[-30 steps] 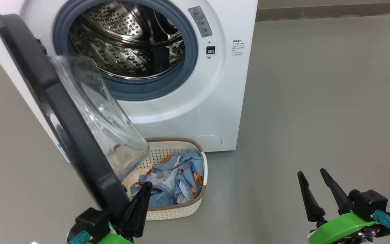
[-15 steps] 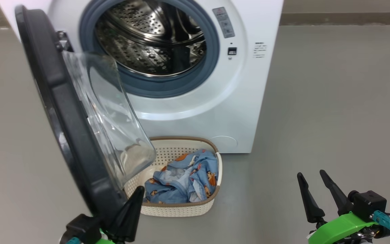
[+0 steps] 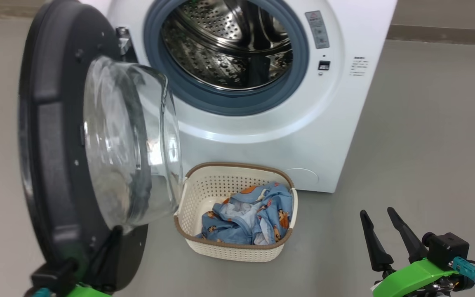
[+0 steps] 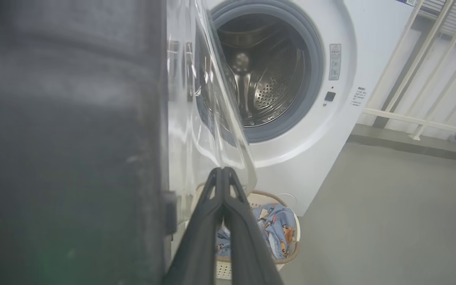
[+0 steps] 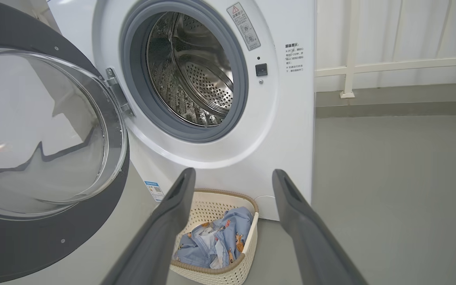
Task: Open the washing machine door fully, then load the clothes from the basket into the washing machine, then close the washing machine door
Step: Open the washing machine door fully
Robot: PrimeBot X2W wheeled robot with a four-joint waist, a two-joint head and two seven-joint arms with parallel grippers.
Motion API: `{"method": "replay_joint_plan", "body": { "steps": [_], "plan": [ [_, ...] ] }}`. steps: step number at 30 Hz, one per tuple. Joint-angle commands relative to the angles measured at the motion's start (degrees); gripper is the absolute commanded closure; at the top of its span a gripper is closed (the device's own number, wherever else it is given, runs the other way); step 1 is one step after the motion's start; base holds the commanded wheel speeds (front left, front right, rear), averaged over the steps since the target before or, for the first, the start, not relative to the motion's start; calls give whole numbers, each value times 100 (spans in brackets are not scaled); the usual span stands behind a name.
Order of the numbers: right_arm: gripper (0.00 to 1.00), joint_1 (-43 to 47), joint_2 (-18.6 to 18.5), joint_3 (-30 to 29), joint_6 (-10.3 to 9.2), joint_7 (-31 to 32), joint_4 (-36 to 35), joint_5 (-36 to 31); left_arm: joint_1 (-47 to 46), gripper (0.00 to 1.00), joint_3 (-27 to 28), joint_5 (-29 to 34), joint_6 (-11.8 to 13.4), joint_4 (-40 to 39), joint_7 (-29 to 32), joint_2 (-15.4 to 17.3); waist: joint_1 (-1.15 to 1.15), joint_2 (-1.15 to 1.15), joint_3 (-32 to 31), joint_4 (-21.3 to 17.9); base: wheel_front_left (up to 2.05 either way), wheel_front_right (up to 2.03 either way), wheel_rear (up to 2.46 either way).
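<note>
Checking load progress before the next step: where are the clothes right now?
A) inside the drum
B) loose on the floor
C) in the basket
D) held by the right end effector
C: the clothes lie bunched in the basket, which stands on the floor in front of the machine.

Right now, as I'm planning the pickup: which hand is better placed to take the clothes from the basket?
Right, probably. The right hand is open and free, with bare floor between it and the basket. The left hand is shut, close beside the washing machine door's lower rim.
</note>
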Motion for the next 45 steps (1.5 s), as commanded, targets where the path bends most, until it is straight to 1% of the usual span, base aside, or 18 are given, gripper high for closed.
{"method": "replay_joint_plan", "body": {
  "steps": [1, 5, 8, 10, 11, 17, 22, 26, 35, 42, 45],
  "plan": [
    [0, -123, 3, 104, 9, -70, -114, 32, -270, 100, 345, -79, 85, -129, -4, 184, 0, 0, 14, 102, 0, 0, 0],
    [0, -116, 33, 83, 9, -70, -115, 21, -296, 100, 479, -128, 140, -96, 32, 285, 0, 0, 32, 196, 0, 0, 0],
    [0, -143, 66, 75, 9, -70, -116, 10, -407, 100, 657, -186, 195, 43, 126, 461, 0, 0, 69, 306, 0, 0, 0],
    [0, -156, 73, 83, 9, -70, -112, 6, -447, 100, 702, -210, 202, 79, 153, 503, 0, 0, 82, 324, 0, 0, 0],
    [0, -179, 88, 83, 9, -70, -111, -1, -531, 100, 780, -241, 219, 146, 203, 590, 0, 0, 101, 360, 0, 0, 0],
    [0, -200, 121, 96, 9, -70, -107, -13, -713, 100, 935, -301, 230, 399, 345, 825, 0, 0, 163, 459, 0, 0, 0],
    [0, -238, 156, 59, 9, -70, -123, -20, -958, 100, 1141, -412, 210, 800, 432, 1079, 0, 0, 223, 567, 0, 0, 0],
    [0, -308, 218, 49, 9, -70, -138, -19, -1332, 100, 1212, -395, 188, 1359, 525, 1352, 0, 0, 319, 644, 0, 0, 0],
    [0, -484, 319, -26, 9, -70, -160, -26, -2289, 100, 1215, -399, -52, 2626, 514, 1759, 0, 0, 605, 694, 0, 0, 0],
    [0, -616, 352, -93, 9, -70, -156, -70, -3095, 100, 1080, -361, -295, 3582, 351, 1967, 0, 0, 787, 755, 0, 0, 0],
    [0, -667, 361, -90, 9, -70, -144, -87, -3418, 100, 941, -287, -375, 3966, 299, 2031, 0, 0, 838, 783, 0, 0, 0]
  ]
}}
